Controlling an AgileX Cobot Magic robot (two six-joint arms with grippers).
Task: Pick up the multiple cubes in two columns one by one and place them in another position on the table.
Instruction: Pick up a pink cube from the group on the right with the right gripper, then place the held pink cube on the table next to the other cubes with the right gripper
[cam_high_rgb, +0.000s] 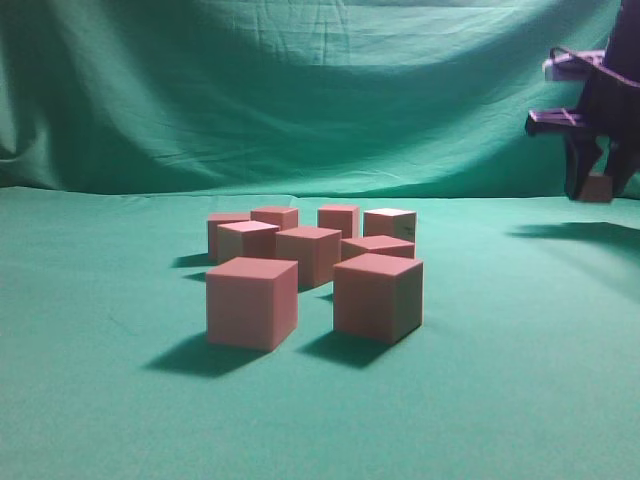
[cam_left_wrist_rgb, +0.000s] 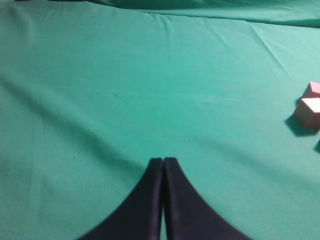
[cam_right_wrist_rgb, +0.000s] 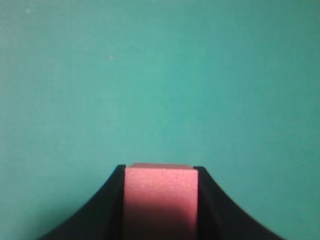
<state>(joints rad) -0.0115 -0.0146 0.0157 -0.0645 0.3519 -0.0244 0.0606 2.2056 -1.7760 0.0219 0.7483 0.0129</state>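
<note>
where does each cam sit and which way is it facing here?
Exterior: low, near table height, facing the backdrop across the cube cluster; right pincer at right edge, carrying a cube above the table.
Left wrist: above the left pincer, slanting down at bare cloth; two cubes at right edge.
Right wrist: straight down over the cloth; pincer fingers flank the held cube.
Shared: held cube appears in exterior and right wrist views.

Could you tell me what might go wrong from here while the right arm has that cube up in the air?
1. The right gripper pinches the held cube only by two faces above the table; a slack grip could drop it.
2. The grouped cubes sit close together, so a later descent might nudge neighbours.
</note>
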